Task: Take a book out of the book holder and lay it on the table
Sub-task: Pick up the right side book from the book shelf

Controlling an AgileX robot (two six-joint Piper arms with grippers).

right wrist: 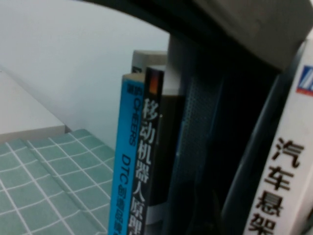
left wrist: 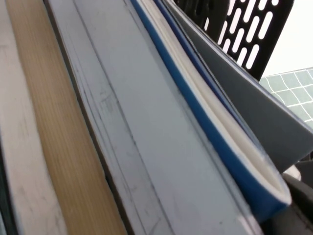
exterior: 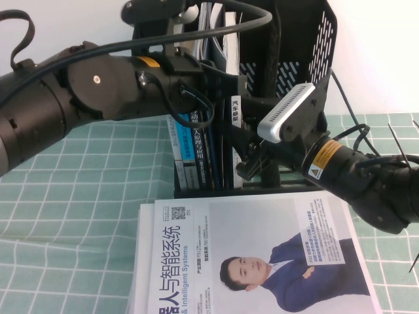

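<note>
Magazine [exterior: 262,261] reads "Intelligent Systems"; your left gripper [exterior: 219,85] and right gripper [exterior: 245,160] meet the book holder [exterior: 301,52], left jaws unreadable, right jaws wide open.

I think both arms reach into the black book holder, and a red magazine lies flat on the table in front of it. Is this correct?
Not quite: the magazine lying flat in front of the book holder is white, with a man in a dark blue suit on its cover, as the high view shows. The rest holds: the left gripper and the right gripper both reach in among the books.
</note>
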